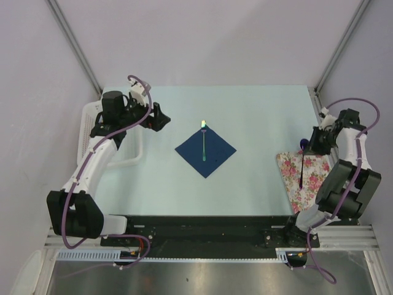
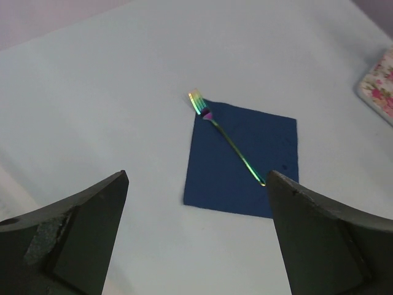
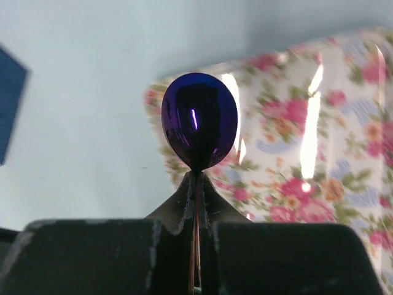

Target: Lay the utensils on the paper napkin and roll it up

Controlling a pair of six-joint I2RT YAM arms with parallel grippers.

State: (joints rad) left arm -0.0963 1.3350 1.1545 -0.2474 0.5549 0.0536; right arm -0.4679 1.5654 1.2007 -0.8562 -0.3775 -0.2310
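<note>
Navy paper napkin (image 1: 218, 150) lay flat at the middle of the surface (image 1: 258, 110), turned as a diamond. One fork (image 1: 203, 142) rested along its diagonal, iridescent green-gold tines just overhanging the far corner. One spoon (image 3: 199, 120), bowl glossy blue-purple, was pinched at the neck in the right claw (image 3: 196, 184), well apart from the napkin.

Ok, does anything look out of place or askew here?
Only slightly: the fork lies diagonally on the napkin, but its tines overhang the far corner. The right gripper holds the spoon over the floral cloth. Nothing spilled or damaged.
</note>
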